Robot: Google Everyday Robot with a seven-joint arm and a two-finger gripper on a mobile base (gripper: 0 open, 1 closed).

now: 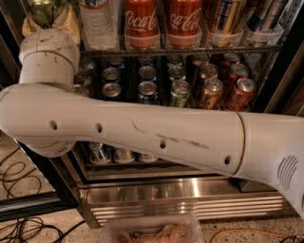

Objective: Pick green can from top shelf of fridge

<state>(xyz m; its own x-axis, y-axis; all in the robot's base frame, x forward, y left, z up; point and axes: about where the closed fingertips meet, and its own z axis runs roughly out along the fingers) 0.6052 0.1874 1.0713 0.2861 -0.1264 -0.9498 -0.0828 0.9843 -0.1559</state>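
Note:
The pale-green can [42, 8] stands at the far left of the top shelf [190, 49], a dark wire rack with clear tray fronts inside the fridge [190, 204]. Only part of the can shows at the frame's top edge. My gripper [47, 16] is at the top left, right at the can, with yellowish parts on either side of it. The white wrist [47, 57] below hides its base. My thick white arm [142, 133] crosses the whole view in front of the fridge.
A water bottle [97, 23] and red Coca-Cola cans [141, 21] stand to the right of the green can. Short cans [148, 90] fill the rack below. Cables [19, 175] lie on the floor at left. A clear plastic container [152, 230] sits at the bottom edge.

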